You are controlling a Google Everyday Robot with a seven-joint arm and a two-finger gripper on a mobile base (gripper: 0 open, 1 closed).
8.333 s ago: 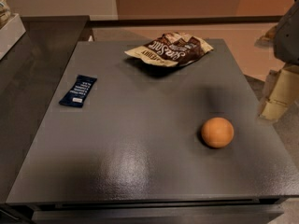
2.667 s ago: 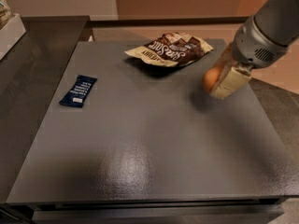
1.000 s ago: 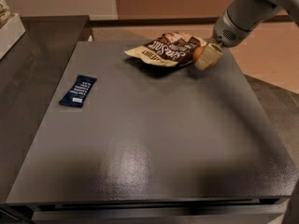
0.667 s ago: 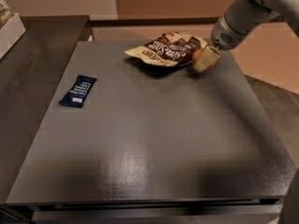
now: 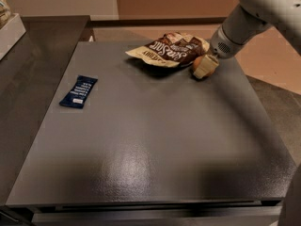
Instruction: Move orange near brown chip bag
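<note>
The brown chip bag (image 5: pixel 168 50) lies wrinkled at the far side of the dark table, with white "Sea Salt" lettering. The orange (image 5: pixel 197 62) sits right at the bag's right end, mostly hidden behind a cream finger. My gripper (image 5: pixel 203 66) reaches in from the upper right and is around the orange, low on the table surface. The white arm (image 5: pixel 254 18) runs up to the top right corner.
A small dark blue bar wrapper (image 5: pixel 78 92) lies at the left of the grey table (image 5: pixel 150 145). A darker counter (image 5: pixel 28 65) adjoins on the left, with a white tray (image 5: pixel 9 29) at the far left. Tan floor lies beyond on the right.
The gripper picked up the orange from the right middle of the table and carried it back to the chip bag. In the last second it has barely moved.
</note>
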